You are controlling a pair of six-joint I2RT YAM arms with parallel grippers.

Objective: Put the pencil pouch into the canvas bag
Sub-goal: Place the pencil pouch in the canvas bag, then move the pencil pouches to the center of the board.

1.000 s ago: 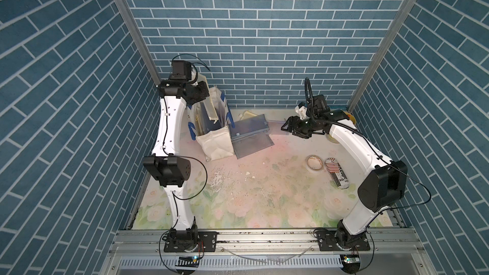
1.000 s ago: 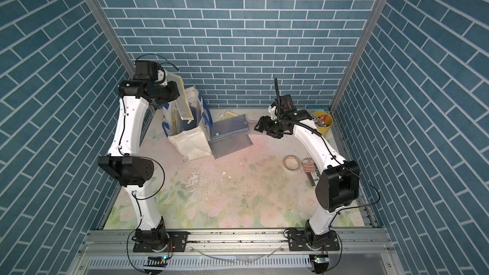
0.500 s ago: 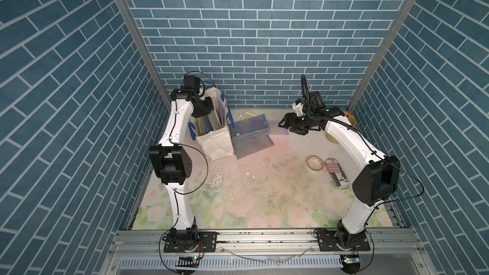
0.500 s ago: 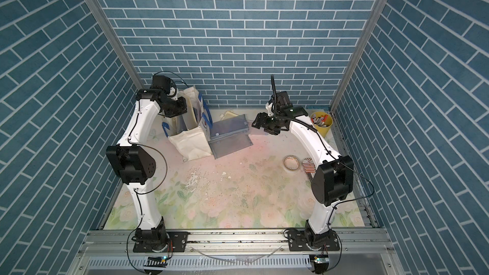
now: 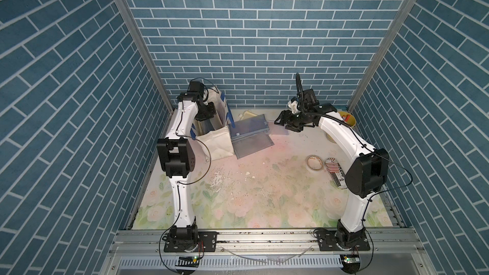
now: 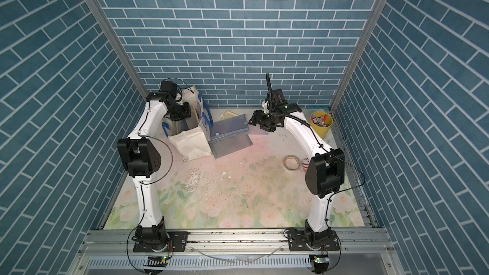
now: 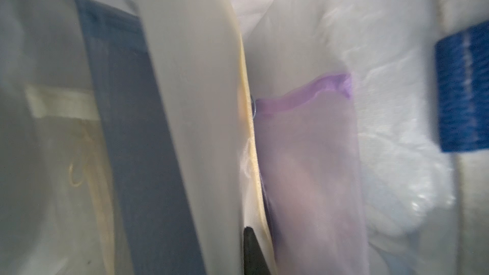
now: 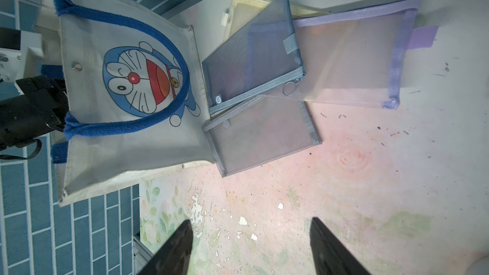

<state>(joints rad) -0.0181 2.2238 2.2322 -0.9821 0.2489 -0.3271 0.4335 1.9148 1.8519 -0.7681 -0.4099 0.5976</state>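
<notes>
Down into the mouth of the canvas bag (image 5: 217, 146) has gone the left arm, which a second ago stood higher above it. The pencil pouch (image 7: 190, 101), translucent with a cream edge, stands upright inside the bag between a blue-grey pouch (image 7: 127, 128) and a purple pouch (image 7: 312, 167). The wrist view is blurred. One black fingertip (image 7: 250, 250) of the left claw (image 5: 205, 111) lies right against the pencil pouch's cream edge. Whether the claw grips it or has let go, I cannot tell.

The bag stands at the far left corner of the surface (image 5: 264, 194) and carries blue straps and a blue cartoon cat face (image 8: 143, 83). Beside it on the surface lie overlapping mesh pouches: a grey-blue one (image 8: 254, 56) with a small round label too small to read, a grey one (image 8: 262, 133), a lilac one (image 8: 349, 59) and a cream one (image 8: 246, 9).

The right claw (image 8: 251, 247) hangs over the surface near the far edge, jaws wide apart and empty. Near the right edge are a tape roll (image 5: 314, 163), a striped can (image 5: 336, 173) showing the letters "ex", and a yellow bucket (image 6: 321, 125) of pens.
</notes>
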